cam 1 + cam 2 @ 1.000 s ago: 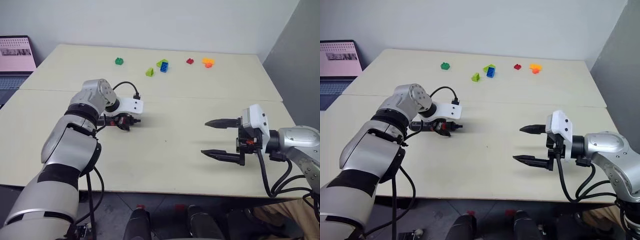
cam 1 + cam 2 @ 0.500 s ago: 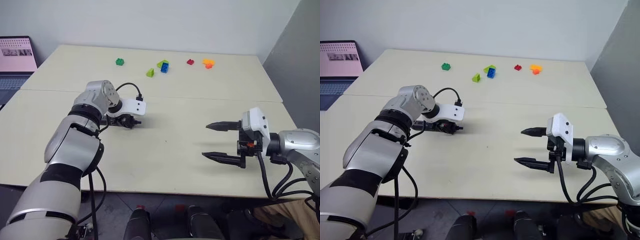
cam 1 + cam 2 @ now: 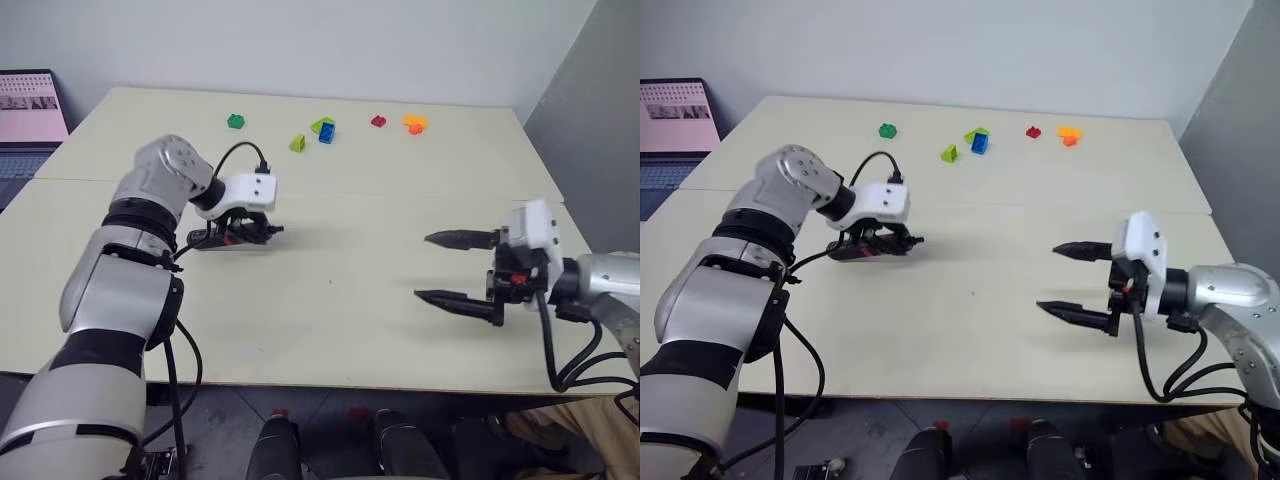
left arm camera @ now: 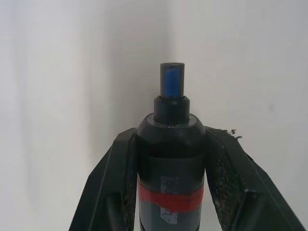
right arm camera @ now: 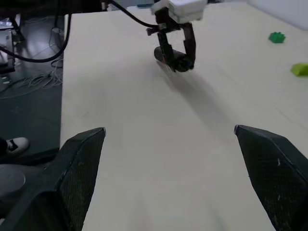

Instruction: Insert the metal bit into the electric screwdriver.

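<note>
The electric screwdriver (image 3: 222, 238), black with a red band, lies almost level just above the table, left of centre. My left gripper (image 3: 246, 230) is shut on it from above. In the left wrist view the two fingers (image 4: 120, 173) clamp the barrel (image 4: 171, 163), and its narrowed tip (image 4: 172, 86) sticks out past them. My right gripper (image 3: 446, 268) hovers over the table's right side, open with nothing between its fingers, pointing left toward the screwdriver (image 5: 175, 60). The metal bit is out of view.
Small toy bricks sit along the table's far side: green (image 3: 236, 121), lime (image 3: 298, 144), blue (image 3: 327, 134), red (image 3: 378, 121) and orange (image 3: 414, 124). A laptop (image 3: 30, 105) stands beyond the table's left edge. A grey wall rises on the right.
My left gripper has shut on the screwdriver and lifted it a little off the table, tilting the wrist. My right gripper has shifted slightly to the right, still open.
</note>
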